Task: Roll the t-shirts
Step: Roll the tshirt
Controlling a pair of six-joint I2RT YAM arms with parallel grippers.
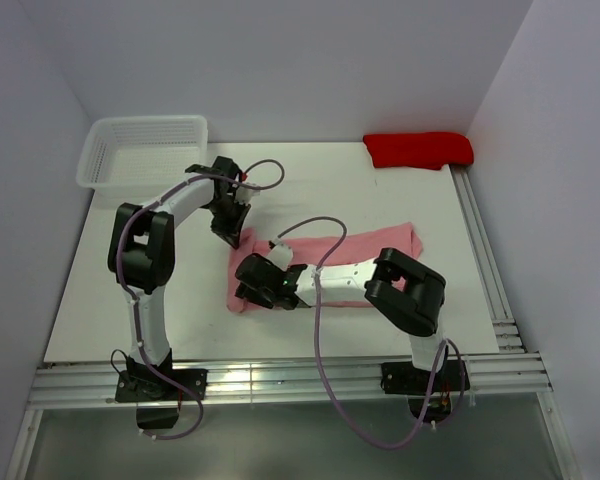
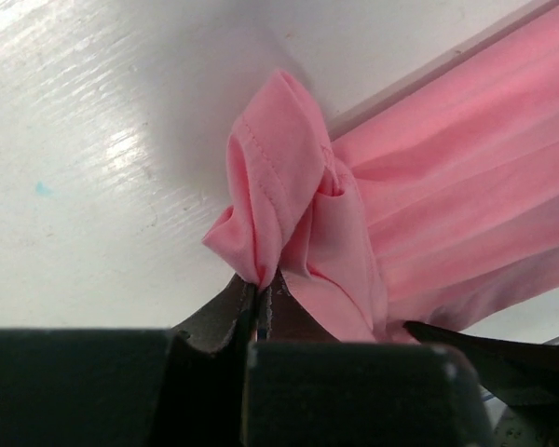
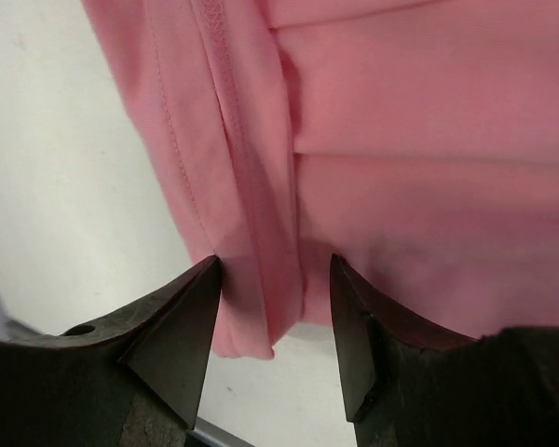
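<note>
A salmon-pink t-shirt point(image 1: 375, 250) lies folded into a long strip across the middle of the table. My left gripper point(image 1: 231, 232) is at the strip's far left corner, shut on a bunched fold of the shirt point(image 2: 289, 186) and pinching it between its tips. My right gripper point(image 1: 248, 292) is at the strip's near left corner; in the right wrist view it point(image 3: 275, 270) is open, its tips either side of the hemmed edge of the shirt point(image 3: 252, 242), with the fabric loose between them.
A white mesh basket point(image 1: 142, 150) stands at the far left corner. A folded red cloth point(image 1: 418, 149) lies at the far right by the wall. Aluminium rails point(image 1: 485, 260) run along the table's right and near edges.
</note>
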